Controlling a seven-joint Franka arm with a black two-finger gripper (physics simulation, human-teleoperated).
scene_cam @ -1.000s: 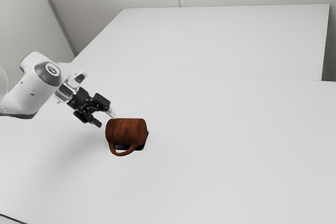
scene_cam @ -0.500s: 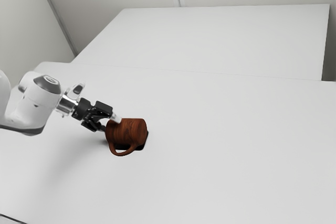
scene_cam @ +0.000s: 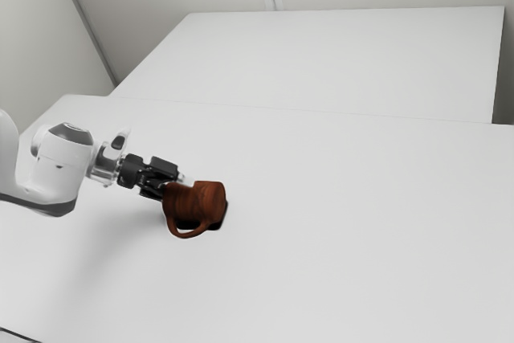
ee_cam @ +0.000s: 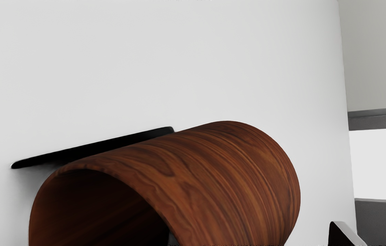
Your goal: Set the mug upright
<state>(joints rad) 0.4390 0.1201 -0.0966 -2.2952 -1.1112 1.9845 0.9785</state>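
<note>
The brown wood-grained mug (scene_cam: 206, 203) lies on its side, its mouth toward the exterior view's left and its handle toward that view's bottom edge. My gripper (scene_cam: 177, 185) is at the mouth end, with one light fingertip over the mug's upper side and the other finger's tip hidden. In the wrist view the mug (ee_cam: 220, 171) shows its dark hollow. There my gripper (ee_cam: 252, 239) stands open across the mug's wall: one finger is outside, and a bit of the other shows within the mouth.
A flat black piece (ee_cam: 111, 145) lies beside and partly under the mug. The white table (scene_cam: 345, 222) extends around it, with another white surface (scene_cam: 345, 54) behind. A dark line (scene_cam: 20, 335) crosses the exterior view's lower left corner.
My gripper has come down and toward the exterior view's right, from beside the mug to its mouth end. The mug has shifted very slightly the same way, still on its side.
</note>
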